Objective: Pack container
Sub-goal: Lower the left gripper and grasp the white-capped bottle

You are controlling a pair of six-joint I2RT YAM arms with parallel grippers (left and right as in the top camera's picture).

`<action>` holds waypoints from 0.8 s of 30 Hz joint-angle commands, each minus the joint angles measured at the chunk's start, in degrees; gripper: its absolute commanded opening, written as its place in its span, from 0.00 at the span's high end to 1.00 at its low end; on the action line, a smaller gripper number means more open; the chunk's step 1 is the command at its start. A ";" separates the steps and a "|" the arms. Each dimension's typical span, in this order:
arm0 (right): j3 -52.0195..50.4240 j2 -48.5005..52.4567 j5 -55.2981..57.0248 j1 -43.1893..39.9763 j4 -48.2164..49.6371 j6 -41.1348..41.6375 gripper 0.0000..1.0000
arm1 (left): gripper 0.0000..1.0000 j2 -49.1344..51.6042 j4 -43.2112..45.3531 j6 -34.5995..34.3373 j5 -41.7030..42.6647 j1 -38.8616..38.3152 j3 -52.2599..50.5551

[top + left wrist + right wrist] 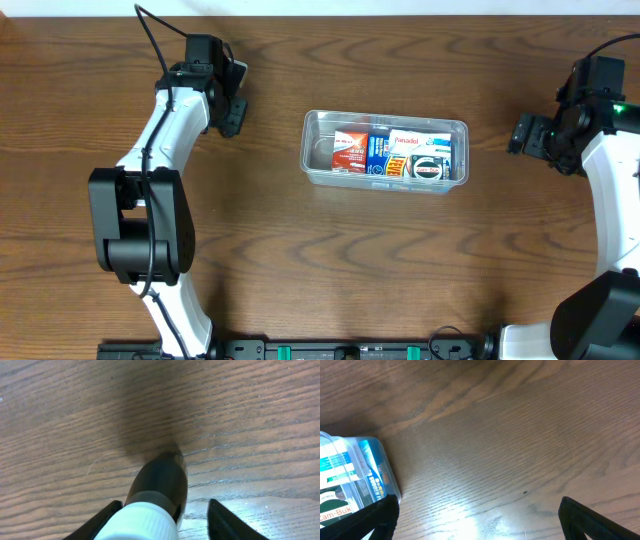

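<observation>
The container (312,150), a clear shallow tub, sits at the table's middle and holds several small boxes, among them a red-and-white one (350,150) and a blue one (378,150). Its corner (350,475) shows at the left of the right wrist view. A dark bottle (160,480) with a white ribbed cap (140,522) stands on the wood between the fingers of my left gripper (165,505); the left finger touches it, the right finger stands apart. From overhead, my left gripper (232,100) hides the bottle. My right gripper (525,135) hangs open to the container's right, holding nothing.
Brown wood-grain table (300,270) all around. Both arm bases stand at the near edge, left (140,230) and right (600,310). In the right wrist view, bare wood (520,435) lies between the spread fingers.
</observation>
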 commanded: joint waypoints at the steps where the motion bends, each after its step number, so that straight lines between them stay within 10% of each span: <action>1: 0.15 0.17 0.37 -0.17 -0.02 -0.42 0.01 | 0.50 0.35 0.07 0.24 0.15 0.31 0.28; 24: 0.15 0.17 0.35 -0.17 -0.02 -0.42 0.01 | 0.75 0.35 0.07 -0.37 0.17 0.31 0.28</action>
